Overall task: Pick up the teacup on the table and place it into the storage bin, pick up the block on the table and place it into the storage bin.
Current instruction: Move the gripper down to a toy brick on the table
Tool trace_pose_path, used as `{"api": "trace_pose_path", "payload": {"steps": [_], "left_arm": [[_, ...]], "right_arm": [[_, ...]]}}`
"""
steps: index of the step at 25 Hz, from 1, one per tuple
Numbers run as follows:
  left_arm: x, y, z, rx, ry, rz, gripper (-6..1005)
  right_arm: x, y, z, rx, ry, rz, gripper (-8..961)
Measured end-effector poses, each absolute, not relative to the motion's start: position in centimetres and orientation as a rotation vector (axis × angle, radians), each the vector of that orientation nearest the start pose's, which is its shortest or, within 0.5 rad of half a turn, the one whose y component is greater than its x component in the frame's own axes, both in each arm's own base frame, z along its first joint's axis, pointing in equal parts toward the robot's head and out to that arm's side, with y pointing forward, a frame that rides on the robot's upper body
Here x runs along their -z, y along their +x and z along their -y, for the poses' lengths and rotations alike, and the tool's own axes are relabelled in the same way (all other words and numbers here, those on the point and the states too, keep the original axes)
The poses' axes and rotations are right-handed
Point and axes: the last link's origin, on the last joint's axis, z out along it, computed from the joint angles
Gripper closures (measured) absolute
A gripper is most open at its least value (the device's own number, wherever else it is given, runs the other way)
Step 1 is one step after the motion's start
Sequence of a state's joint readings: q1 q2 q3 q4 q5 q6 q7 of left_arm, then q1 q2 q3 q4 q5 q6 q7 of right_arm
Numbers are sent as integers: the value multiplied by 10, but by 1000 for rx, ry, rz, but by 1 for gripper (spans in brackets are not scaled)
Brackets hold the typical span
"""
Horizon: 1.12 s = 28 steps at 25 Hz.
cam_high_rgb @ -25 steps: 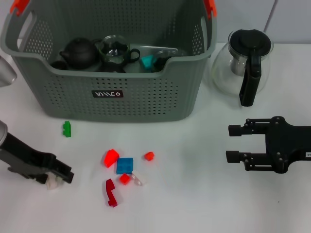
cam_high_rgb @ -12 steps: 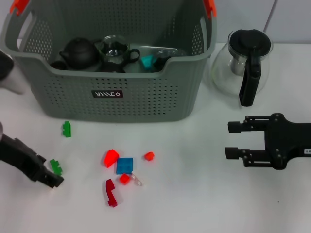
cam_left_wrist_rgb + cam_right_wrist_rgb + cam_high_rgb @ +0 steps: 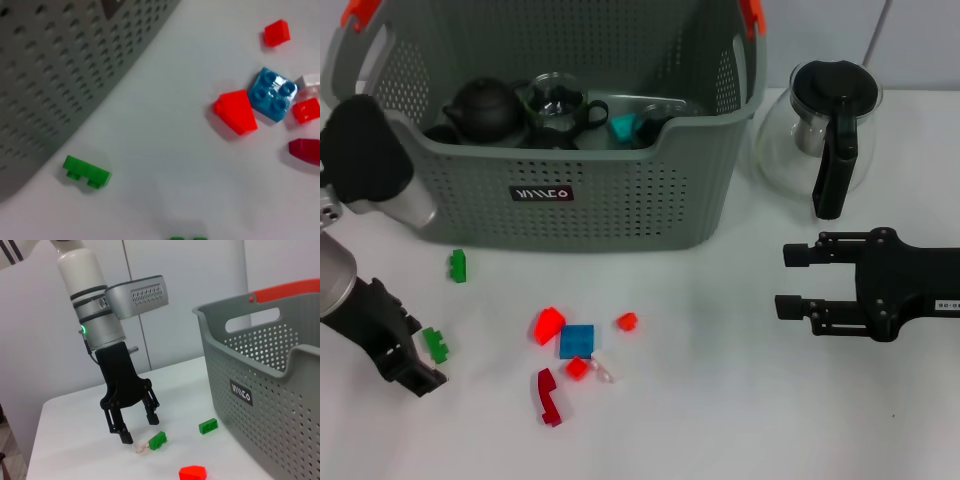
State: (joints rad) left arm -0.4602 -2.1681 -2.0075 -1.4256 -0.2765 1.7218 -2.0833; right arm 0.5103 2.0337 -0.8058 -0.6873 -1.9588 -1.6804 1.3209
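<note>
Blocks are what we have left to deal with, as far as we can judge: the bin (image 3: pixel 620 205) already holds dark teaware, and we see no loose teacup on the table (image 3: pixel 720 400), so that half looks done. No block is lifted or pinched yet.

Our left gripper (image 3: pixel 415 362) sits low at the near left of the table with its fingers spread and empty. A green block (image 3: pixel 436 344) lies just beside its fingertips; the right wrist view shows the left gripper (image 3: pixel 134 427) open above the table with that green block (image 3: pixel 158 439) and a small pale piece (image 3: pixel 142 447) at its tips. We cannot tell whether a finger touches the block.

A second green block (image 3: pixel 457 265) lies farther off, close to the bin's front wall; it is a small studded brick lying flat. To the right, near the table's middle, sits a cluster: a red wedge (image 3: pixel 548 324), a blue block (image 3: pixel 577 341) touching or nearly touching it, two small red pieces, and a dark red curved piece (image 3: pixel 549 396).

Our right gripper (image 3: pixel 798 280) hovers at the right with fingers spread, holding nothing, well apart from the blocks. A glass teapot (image 3: pixel 825 130) stands beyond it, right of the bin.
</note>
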Motion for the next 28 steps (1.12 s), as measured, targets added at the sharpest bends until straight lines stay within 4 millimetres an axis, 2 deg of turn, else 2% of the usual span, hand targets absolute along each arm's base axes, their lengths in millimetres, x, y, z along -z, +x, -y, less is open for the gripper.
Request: {"api": "trace_pose_path", "payload": {"steps": [12, 18, 28], "left_arm": [[-25, -255, -310, -922, -2638, 713, 238], [-14, -256, -312, -947, -2638, 706, 238], [-10, -253, -314, -956, -2627, 677, 237]], "right_arm": [[-9, 256, -316, -690, -2885, -445, 265], [-8, 256, -315, -691, -2885, -449, 265], [-7, 257, -315, -691, -2883, -453, 265]]}}
